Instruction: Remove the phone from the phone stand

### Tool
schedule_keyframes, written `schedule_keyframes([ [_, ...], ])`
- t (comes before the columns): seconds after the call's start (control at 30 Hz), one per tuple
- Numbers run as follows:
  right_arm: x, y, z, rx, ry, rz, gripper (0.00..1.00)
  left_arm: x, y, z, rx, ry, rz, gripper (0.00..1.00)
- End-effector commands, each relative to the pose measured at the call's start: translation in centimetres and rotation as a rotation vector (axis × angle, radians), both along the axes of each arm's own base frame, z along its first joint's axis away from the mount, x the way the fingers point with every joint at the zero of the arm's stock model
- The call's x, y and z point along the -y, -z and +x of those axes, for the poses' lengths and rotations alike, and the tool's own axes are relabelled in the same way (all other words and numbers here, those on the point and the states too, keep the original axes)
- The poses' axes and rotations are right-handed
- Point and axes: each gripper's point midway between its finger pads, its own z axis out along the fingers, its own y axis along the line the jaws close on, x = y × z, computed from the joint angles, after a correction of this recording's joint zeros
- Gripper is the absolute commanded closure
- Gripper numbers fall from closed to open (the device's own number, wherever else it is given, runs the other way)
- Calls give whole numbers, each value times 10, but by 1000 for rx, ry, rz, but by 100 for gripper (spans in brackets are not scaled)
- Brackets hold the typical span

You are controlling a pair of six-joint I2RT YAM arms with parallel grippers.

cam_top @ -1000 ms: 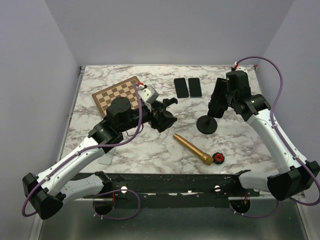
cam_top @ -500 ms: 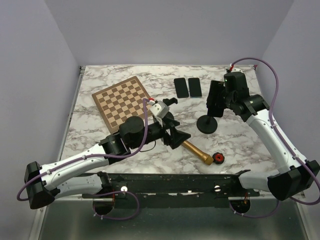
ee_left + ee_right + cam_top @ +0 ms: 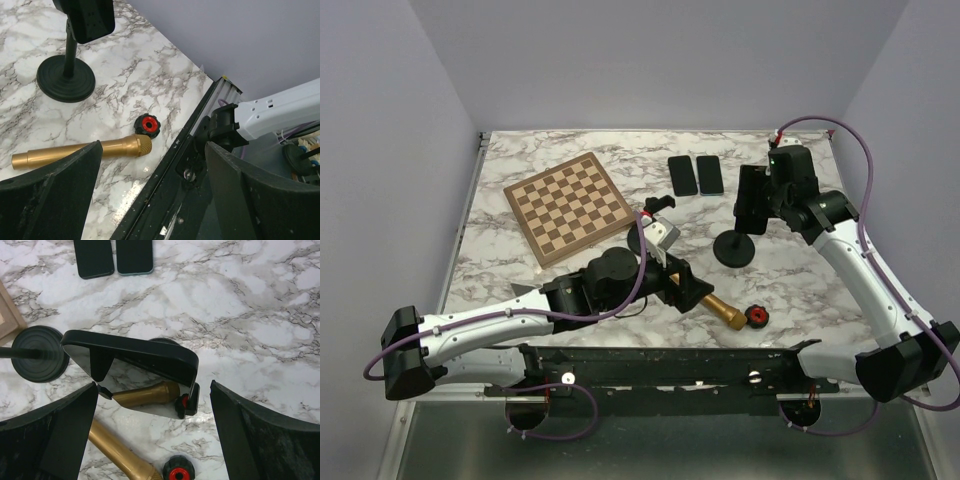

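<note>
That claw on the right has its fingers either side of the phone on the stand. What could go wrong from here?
The phone sits high on a thin-stemmed phone stand with a small round base. If the right claw pulls and the stand does not let go, it may tip or drag. The left claw hangs open over the gold microphone near the front edge of the table; a nudge might roll it off.

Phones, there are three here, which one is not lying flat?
The phone held upright on the black stand at the right; the other two phones lie flat, side by side, farther back.
</note>
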Motion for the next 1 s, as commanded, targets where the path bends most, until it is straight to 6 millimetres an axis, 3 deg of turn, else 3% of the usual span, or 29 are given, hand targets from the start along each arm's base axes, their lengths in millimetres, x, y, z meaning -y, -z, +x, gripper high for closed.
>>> schedule_keyframes([
  [0.0, 5, -13, 6, 45, 44, -11, 0, -7, 0, 2, -35, -51, -14, 3],
  [0.23, -1, -19, 11, 66, 111, -6, 0, -7, 5, 2, -53, -55, 15, 1],
  [0.5, 7, -19, 10, 76, 224, -71, 1, -10, 7, 3, -55, -65, 15, 2],
  [0.97, -2, -11, 17, 82, 204, -64, 7, -13, 9, 5, -56, -86, 24, 1],
])
